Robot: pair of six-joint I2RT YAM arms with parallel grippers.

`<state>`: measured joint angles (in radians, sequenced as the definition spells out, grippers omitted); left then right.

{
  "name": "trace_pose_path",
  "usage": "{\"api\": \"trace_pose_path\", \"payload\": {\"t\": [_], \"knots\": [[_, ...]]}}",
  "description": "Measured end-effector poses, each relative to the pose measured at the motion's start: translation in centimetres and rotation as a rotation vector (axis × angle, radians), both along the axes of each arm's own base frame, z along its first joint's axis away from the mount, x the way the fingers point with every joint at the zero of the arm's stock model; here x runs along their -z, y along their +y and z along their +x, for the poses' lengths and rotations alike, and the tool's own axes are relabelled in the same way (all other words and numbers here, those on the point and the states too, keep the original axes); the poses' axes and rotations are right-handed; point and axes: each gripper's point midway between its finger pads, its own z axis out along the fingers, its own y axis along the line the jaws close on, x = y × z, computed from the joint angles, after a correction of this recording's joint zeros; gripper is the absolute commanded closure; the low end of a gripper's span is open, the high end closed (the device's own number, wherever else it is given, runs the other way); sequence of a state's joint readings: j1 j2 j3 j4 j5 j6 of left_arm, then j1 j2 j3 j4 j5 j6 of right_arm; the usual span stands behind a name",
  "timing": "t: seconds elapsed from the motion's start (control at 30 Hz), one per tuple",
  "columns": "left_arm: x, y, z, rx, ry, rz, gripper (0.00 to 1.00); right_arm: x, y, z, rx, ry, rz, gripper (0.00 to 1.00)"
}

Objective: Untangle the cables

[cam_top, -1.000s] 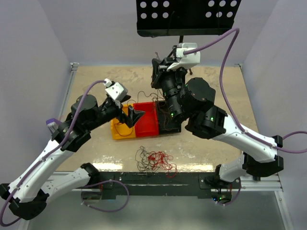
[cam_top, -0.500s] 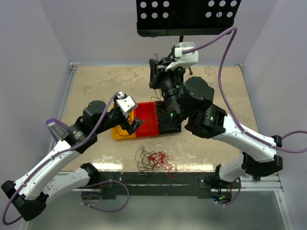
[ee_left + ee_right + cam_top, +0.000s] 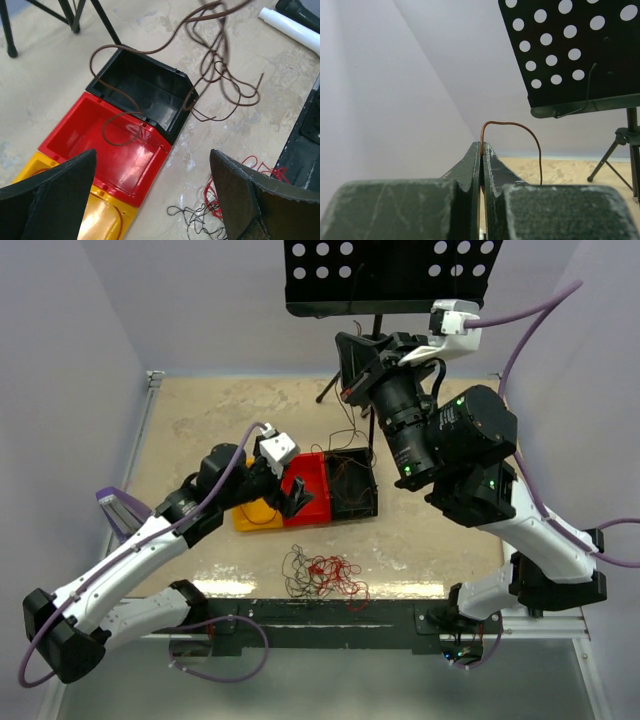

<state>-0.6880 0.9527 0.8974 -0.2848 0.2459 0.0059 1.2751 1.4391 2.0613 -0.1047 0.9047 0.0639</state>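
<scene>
The tangle of red and dark cables (image 3: pixel 322 573) lies on the table near the front edge; it also shows in the left wrist view (image 3: pixel 215 216). My right gripper (image 3: pixel 350 365) is raised high at the back and shut on a brown cable (image 3: pixel 512 123). That cable hangs down in loops (image 3: pixel 350 445) to the black bin (image 3: pixel 372 502), and one loop lies in the red bin (image 3: pixel 75 130). My left gripper (image 3: pixel 298 496) is open and empty, above the red bin (image 3: pixel 318 472) and behind the tangle. Its fingers (image 3: pixel 50 200) stand wide apart.
Yellow (image 3: pixel 250 516), red and black bins stand in a row mid-table; a thin wire lies in the yellow bin (image 3: pixel 100 220). A black perforated music stand (image 3: pixel 390 275) stands at the back, its tripod legs (image 3: pixel 75 20) on the table. Walls close in left and right.
My left arm has come down, over the red bin. My right arm has swung right and lifted, pulling the brown cable up and uncovering the black bin.
</scene>
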Motion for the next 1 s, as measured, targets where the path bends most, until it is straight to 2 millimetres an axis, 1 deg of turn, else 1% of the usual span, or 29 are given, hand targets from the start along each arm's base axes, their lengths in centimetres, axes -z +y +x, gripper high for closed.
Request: {"api": "trace_pose_path", "payload": {"t": [0.1,0.17,0.27,0.33,0.37,0.43,0.47,0.5,0.63,0.7,0.77,0.83,0.9,1.0], "knots": [[1.1,-1.0,0.6,-0.032,0.095,-0.039,0.00,-0.4,-0.3,-0.3,-0.016,-0.003,0.021,1.00],[1.1,-1.8,0.4,-0.032,0.153,-0.086,0.00,-0.5,-0.3,-0.4,-0.027,-0.003,0.030,1.00],[-0.2,-3.0,-0.2,-0.010,0.211,-0.184,0.00,-0.7,0.0,-0.6,-0.045,-0.006,0.038,1.00],[-1.7,-3.9,-0.6,0.026,0.244,-0.283,0.00,-0.7,0.1,-0.6,-0.053,-0.005,0.041,1.00],[-2.4,-4.4,-1.0,0.052,0.259,-0.334,0.00,-0.7,0.2,-0.7,-0.057,-0.006,0.042,1.00],[-3.1,-4.9,-1.9,0.107,0.286,-0.410,0.00,-0.7,0.3,-0.8,-0.068,-0.009,0.043,1.00],[-3.1,-5.0,-2.3,0.131,0.297,-0.426,0.00,-0.7,0.4,-0.8,-0.070,-0.010,0.043,1.00],[-2.8,-5.2,-3.2,0.178,0.322,-0.445,0.00,-0.7,0.4,-0.8,-0.072,-0.009,0.042,1.00],[-2.6,-5.3,-4.2,0.232,0.328,-0.444,0.00,-0.6,0.6,-0.8,-0.079,-0.008,0.041,1.00],[-2.7,-5.3,-4.2,0.241,0.307,-0.437,0.02,-0.7,0.8,-0.9,-0.087,-0.009,0.042,1.00],[-2.7,-5.2,-4.1,0.241,0.279,-0.430,0.07,-0.8,1.1,-0.9,-0.099,-0.013,0.045,1.00],[-2.8,-5.1,-3.9,0.243,0.251,-0.422,0.15,-0.9,1.3,-1.0,-0.107,-0.013,0.049,1.00],[-2.8,-5.1,-3.8,0.244,0.232,-0.418,0.28,-1.0,1.5,-1.1,-0.121,-0.015,0.052,1.00],[-2.2,-5.0,-3.6,0.241,0.216,-0.405,0.51,-1.3,1.5,-1.3,-0.138,-0.018,0.065,1.00]]}}
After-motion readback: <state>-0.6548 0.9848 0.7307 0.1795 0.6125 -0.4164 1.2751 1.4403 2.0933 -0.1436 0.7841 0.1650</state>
